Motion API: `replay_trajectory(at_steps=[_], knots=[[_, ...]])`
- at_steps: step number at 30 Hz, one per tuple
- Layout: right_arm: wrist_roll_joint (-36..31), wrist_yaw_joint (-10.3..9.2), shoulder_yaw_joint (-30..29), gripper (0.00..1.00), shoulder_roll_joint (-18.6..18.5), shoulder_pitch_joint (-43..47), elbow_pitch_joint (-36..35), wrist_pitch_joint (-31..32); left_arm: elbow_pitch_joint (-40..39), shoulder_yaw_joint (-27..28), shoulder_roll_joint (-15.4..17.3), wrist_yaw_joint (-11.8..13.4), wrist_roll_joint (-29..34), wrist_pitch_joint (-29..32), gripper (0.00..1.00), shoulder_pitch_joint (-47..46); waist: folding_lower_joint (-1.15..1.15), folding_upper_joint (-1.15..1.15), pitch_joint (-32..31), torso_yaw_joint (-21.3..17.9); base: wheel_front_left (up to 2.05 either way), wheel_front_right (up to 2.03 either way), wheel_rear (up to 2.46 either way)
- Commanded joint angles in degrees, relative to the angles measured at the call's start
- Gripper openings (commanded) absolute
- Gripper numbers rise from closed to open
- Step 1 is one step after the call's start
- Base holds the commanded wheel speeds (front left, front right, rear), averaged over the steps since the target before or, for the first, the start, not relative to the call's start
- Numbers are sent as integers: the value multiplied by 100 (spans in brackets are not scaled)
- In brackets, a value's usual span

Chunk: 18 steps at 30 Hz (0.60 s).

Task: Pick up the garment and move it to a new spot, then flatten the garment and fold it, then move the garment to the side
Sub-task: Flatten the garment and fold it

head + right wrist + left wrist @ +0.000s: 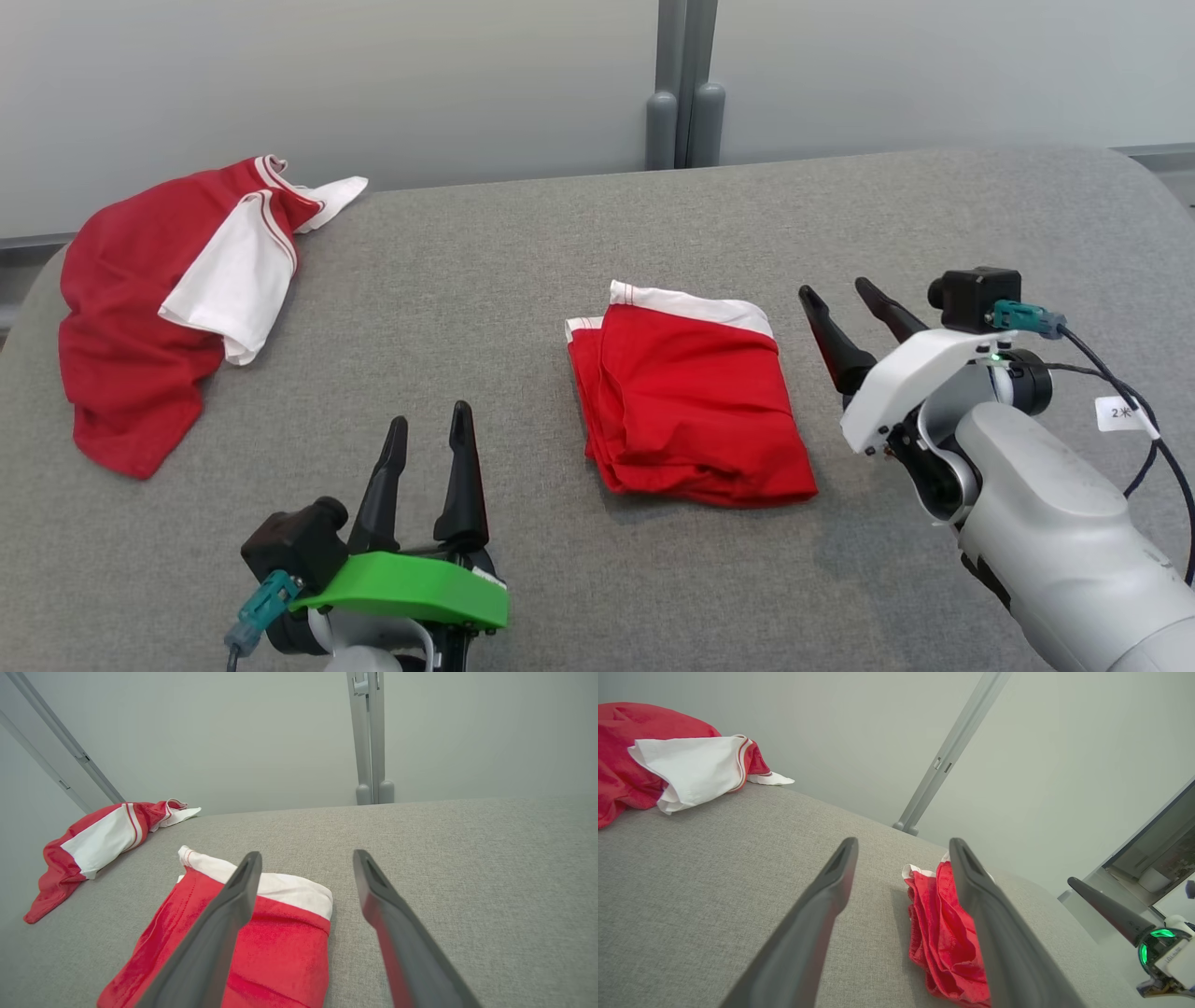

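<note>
Firstly, the head view. We list a folded garment (691, 401), red with a white band along its far edge, lying flat near the middle of the grey padded surface (523, 243). The left gripper (429, 415), on a green mount, sits low at the left with its fingers pointing up the view, spread wide and holding nothing, apart from the cloth. The right gripper (833, 287), on a white mount at the end of a pale forearm, reaches in from the lower right. Its fingers slant up and leftward, spread wide and empty, just beside the folded garment's right edge. A crumpled garment (140, 327), red and white, lies at the far left, well apart. A grey post (684, 84) stands behind.

Next, the left wrist view. We note both fingers parted wide over the surface, with the folded garment beyond them, partly behind one finger.

Lastly, the right wrist view. We note the fingers splayed wide, one crossing in front of the folded garment and the other over bare surface. They do not touch the cloth.
</note>
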Motion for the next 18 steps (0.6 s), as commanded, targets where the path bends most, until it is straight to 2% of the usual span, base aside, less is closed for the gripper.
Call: replay_trajectory(at_steps=[1,18], knots=[[-38,0,-54,100,-18,100,-40,-14,-14,7,13,26,60,3,100,80,0,0,-19,-25,0,0,0],[-836,-1,-1294,100,130,987,-609,616,-107,-85,85,91,19,75,100,223,0,0,-64,28,0,0,0]])
